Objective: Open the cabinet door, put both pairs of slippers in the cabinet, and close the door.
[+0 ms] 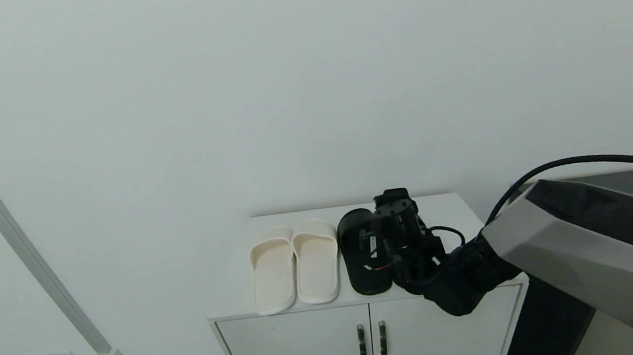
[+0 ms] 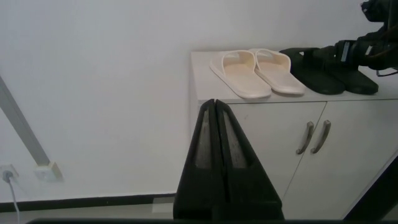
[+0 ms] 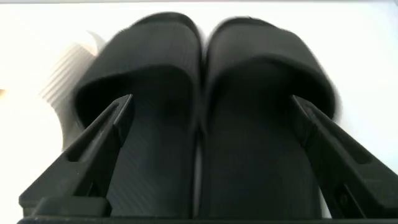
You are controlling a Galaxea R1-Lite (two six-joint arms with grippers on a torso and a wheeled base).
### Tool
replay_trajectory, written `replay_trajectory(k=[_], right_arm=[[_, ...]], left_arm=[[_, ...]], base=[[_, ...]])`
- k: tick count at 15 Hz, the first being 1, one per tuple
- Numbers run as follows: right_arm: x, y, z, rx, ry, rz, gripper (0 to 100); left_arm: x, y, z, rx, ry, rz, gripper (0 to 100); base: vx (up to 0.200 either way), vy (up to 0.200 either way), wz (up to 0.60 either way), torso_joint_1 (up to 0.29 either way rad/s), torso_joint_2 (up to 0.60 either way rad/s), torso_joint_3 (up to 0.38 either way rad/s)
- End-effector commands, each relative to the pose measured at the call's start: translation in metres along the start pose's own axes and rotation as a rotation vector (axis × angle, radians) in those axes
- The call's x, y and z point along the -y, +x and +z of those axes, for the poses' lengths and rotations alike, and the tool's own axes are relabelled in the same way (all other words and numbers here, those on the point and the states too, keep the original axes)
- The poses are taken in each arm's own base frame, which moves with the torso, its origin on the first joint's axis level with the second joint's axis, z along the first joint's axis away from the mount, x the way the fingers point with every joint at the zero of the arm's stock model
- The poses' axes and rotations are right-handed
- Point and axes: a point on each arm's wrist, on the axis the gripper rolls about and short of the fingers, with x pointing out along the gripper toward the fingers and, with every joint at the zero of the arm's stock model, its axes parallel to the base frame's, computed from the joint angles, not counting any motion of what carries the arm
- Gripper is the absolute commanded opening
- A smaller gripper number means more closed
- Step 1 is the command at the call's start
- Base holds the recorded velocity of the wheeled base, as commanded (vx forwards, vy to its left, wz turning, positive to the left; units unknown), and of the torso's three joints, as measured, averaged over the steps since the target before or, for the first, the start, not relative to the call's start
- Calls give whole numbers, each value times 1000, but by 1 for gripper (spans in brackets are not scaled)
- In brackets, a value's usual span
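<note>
Black slippers (image 3: pixel 155 93) on the cabinet (image 1: pixel 452 205) top, between the wide-open fingers of the right gripper (image 3: pixel 208 107), seemingly not yet pinched | cream slippers (image 1: pixel 294 265) just beside it | left gripper (image 2: pixel 216 104) closed, empty, low before the cabinet | doors (image 1: pixel 296 350) shut: opening, stowing both pairs and closing all remain.

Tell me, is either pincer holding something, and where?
Nothing is held. The right pincer is open astride the black slippers; the left pincer is shut, empty.
</note>
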Motion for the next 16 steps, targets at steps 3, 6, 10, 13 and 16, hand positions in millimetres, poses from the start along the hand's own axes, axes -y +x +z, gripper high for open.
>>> replay_trajectory(k=[3, 6, 10, 13, 16], right_arm=[[-2, 34, -8, -8, -8, -29, 100], [0, 46, -11, -4, -1, -41, 100], [0, 56, -10, 3, 6, -50, 0], [-3, 58, -3, 8, 9, -48, 0], [-2, 51, 3, 17, 16, -52, 0]], left_arm=[[0, 0, 0, -1, 0, 0, 0], [0, 0, 0, -1, 0, 0, 0], [0, 0, 0, -1, 0, 0, 0], [0, 0, 0, -1, 0, 0, 0], [0, 0, 0, -1, -2, 0, 0]], base=[[0, 0, 0, 0, 0, 0], [0, 0, 0, 0, 0, 0], [0, 0, 0, 0, 0, 0], [0, 0, 0, 0, 0, 0], [0, 0, 0, 0, 0, 0]])
